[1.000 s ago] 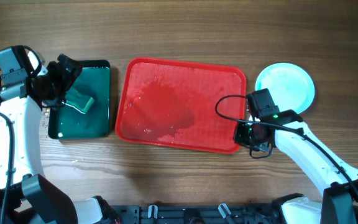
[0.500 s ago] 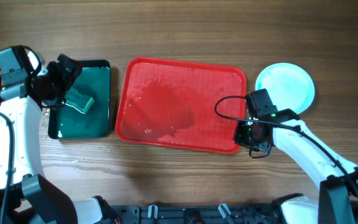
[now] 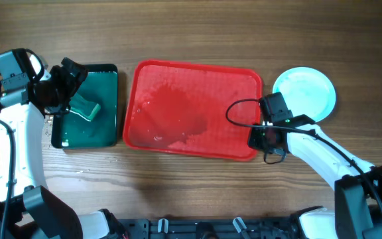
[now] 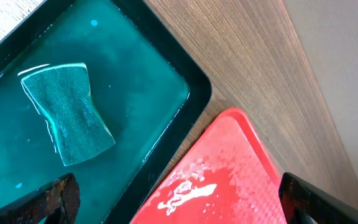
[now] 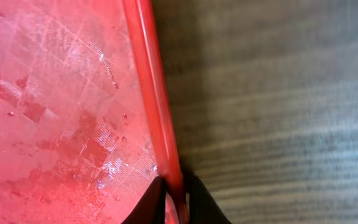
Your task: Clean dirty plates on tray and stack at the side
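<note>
The red tray (image 3: 191, 106) lies in the middle of the table, wet and with no plates on it. The plates (image 3: 304, 93) sit in a stack to its right, a light turquoise one on top; the ones beneath are hidden. My right gripper (image 3: 260, 137) is shut on the tray's rim near its front right corner; the right wrist view shows both fingers (image 5: 176, 194) pinching the red rim (image 5: 148, 93). My left gripper (image 3: 68, 85) is open and empty above the dark green tray, its fingers (image 4: 179, 205) spread wide over that tray's edge and the red tray's corner (image 4: 229, 180).
The dark green tray (image 3: 105, 129) holds water and a green sponge (image 3: 85, 108) at the left, next to the red tray. The sponge (image 4: 67, 121) lies flat in the water. Bare wood lies behind and in front of the trays.
My right gripper has shifted slightly toward the back of the table and closed on the tray rim. The left arm has not moved.
</note>
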Controlling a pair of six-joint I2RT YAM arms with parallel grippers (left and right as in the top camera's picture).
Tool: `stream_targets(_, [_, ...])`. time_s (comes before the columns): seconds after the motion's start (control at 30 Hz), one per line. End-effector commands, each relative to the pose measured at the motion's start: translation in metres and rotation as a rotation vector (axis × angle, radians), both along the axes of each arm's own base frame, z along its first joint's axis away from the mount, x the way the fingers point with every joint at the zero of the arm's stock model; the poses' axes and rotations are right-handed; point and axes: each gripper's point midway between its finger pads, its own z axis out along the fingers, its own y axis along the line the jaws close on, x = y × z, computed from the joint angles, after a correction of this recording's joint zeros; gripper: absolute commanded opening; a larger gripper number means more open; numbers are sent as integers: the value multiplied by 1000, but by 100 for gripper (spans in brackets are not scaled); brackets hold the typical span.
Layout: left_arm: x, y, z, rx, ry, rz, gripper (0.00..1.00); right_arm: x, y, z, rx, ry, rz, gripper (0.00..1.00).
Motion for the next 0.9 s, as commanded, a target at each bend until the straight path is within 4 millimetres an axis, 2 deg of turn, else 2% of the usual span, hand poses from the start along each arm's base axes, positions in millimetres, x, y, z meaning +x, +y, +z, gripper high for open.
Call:
stream_targets(0.0, [0, -4, 0, -4, -4, -24, 100, 15, -16, -4, -76, -60, -12, 9])
stream_targets(0.3, [0, -4, 0, -4, -4, -24, 100, 65, -32, 11, -91, -265, 66, 8])
stream_targets(0.53, [0, -4, 0, -4, -4, -24, 100, 69, -45, 13, -106, -278, 71, 9])
stream_targets(0.6, [0, -4, 0, -4, -4, -24, 100, 70, -43, 13, -92, -278, 76, 16])
stream_targets(0.87, [0, -4, -1, -4, -4, -24, 100, 73, -29, 20, -25, -284, 123, 23])
